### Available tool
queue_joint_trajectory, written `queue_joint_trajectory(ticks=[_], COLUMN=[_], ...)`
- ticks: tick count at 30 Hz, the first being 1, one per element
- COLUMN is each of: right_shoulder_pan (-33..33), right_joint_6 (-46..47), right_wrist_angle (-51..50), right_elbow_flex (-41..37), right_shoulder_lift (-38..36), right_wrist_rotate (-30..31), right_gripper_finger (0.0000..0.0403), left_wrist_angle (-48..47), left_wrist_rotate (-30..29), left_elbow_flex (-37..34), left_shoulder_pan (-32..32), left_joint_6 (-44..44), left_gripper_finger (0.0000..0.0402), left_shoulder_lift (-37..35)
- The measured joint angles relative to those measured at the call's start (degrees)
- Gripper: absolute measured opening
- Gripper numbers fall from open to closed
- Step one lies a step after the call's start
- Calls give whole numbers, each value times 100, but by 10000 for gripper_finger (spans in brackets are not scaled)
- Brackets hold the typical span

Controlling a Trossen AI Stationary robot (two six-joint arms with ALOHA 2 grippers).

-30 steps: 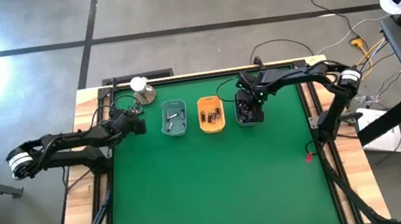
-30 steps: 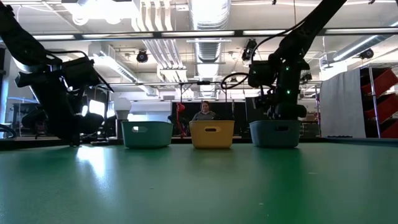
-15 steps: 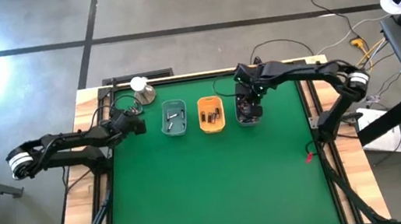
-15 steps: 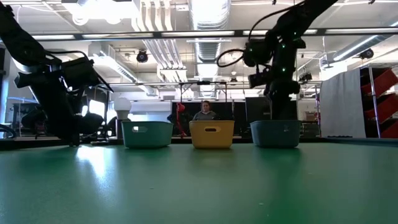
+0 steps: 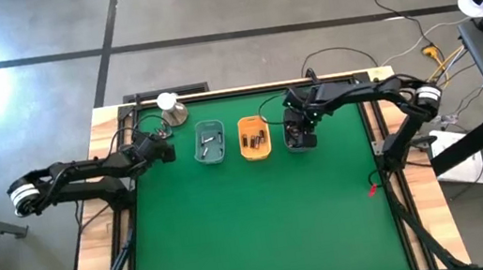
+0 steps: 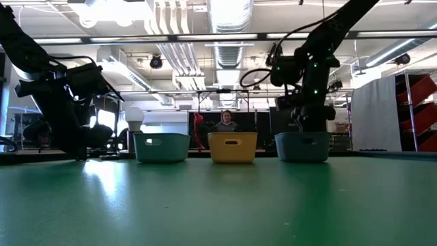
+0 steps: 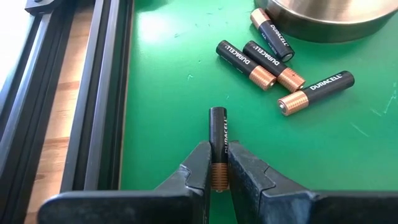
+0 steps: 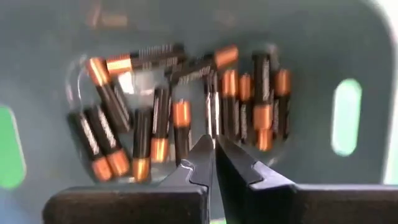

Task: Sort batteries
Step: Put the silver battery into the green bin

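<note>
Batteries were spread over several spots at this moment. We noted the left gripper low over the green mat near its left edge, its fingers clamped on the coppery end of one black battery, which stuck straight out ahead of the fingertips. Further ahead of that battery lay four loose batteries flat on the mat, just beside the rim of the metal dome; one of them touched or nearly touched that rim, we could not tell which.

We found the right gripper pointed down into the grey-blue tray at the right end of the tray row. Its fingers were pressed together with nothing visibly between them. Directly beyond the fingertips, on the tray floor, sat a heap of black-and-copper batteries, some lying side by side, others crossed over them.

From above, we saw the teal tray holding a few small silvery cells, and the orange tray beside it holding a few dark ones. The right arm covered most of the grey-blue tray in that view. In the level view, a person was seated in the room behind the orange tray.
</note>
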Motion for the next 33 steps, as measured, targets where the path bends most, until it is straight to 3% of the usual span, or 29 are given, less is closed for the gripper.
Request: queue_joint_trajectory(ticks=[4,11,16,33], right_shoulder_pan=[-14,-66,-80,-128], right_joint_6=[-77,-69,-92,-184], right_wrist_angle=[171,284,376,401], right_elbow_flex=[15,15,15,52], right_shoulder_lift=[51,298,437,846], right_wrist_rotate=[-82,-434,-423,-430], right_gripper_finger=[30,97,116,83], left_wrist_angle=[-2,0,-4,4], left_wrist_rotate=[4,24,35,33], left_elbow_flex=[0,-2,-4,-7], left_shoulder_pan=[0,0,0,0], left_joint_6=[-3,-20,-6,-4], left_gripper_finger=[23,23,23,23], left_shoulder_lift=[0,2,2,4])
